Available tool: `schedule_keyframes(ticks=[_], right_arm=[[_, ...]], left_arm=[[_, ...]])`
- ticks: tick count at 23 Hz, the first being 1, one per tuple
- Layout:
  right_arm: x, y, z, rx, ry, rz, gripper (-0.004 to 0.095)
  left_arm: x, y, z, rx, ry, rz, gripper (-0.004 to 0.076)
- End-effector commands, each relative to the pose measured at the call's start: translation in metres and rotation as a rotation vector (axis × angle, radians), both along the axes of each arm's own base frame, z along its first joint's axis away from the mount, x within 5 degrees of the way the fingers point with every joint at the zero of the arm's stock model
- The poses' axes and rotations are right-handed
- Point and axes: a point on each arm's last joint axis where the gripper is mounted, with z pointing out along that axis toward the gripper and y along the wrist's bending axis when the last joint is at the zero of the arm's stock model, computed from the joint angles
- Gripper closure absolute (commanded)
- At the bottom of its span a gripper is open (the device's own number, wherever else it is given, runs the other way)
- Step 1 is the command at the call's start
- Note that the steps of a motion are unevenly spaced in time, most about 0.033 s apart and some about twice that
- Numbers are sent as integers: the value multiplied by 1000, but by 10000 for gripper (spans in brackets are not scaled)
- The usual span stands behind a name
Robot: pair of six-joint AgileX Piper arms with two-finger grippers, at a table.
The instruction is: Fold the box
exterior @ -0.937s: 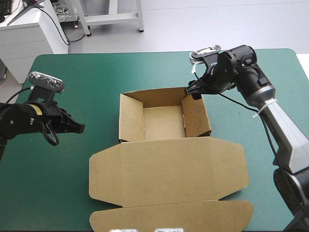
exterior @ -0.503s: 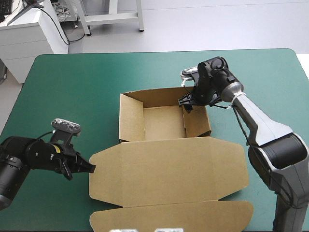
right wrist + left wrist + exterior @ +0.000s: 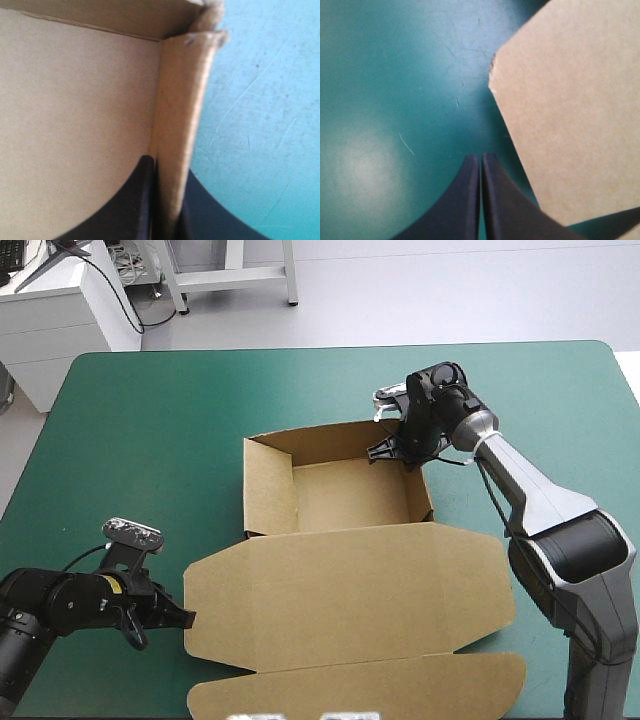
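A: What does the high view hide?

B: The tips of the right end effector [image 3: 388, 448]. They drop behind the far right corner of the box [image 3: 340, 570]. The nearest lid flap [image 3: 360, 685] is cut off by the picture's edge, as are the near corners of the tabletop [image 3: 150, 440].

A: And the wrist views?

B: Ahead of the left end effector [image 3: 480, 159], only two lid corners show, and the rest runs out of view. On the right, the wall [image 3: 182, 100] covers the fingers' inner faces.

Teal-green-covered table [image 3: 150, 420]: brown box [image 3: 340, 610] on it, walls raised, lid flat.
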Motion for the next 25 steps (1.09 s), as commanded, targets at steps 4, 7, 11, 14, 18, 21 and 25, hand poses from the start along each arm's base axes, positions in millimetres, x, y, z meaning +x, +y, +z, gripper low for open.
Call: schedule_keyframes(ticks=[4,7,11,14,18,21,25], right_arm=[[-2,-14,33,-37,-100,4,927],[2,-44,63,-37,-179,-32,927],[-3,-121,114,-53,-317,-161,927],[-15,-195,134,-120,-368,-341,927],[-27,-261,132,-146,-350,-505,927],[-33,-288,132,-128,-358,-561,927],[-35,-312,126,-94,-364,-604,927]], left_arm=[[-2,0,14,-36,-96,20,732],[-3,0,11,-33,-80,19,732],[-3,1,11,-24,-80,18,732],[-3,1,11,-20,-79,18,732],[-3,1,11,-20,-81,18,732],[-3,1,11,-20,-81,18,732],[-3,1,11,-20,-81,18,732]])
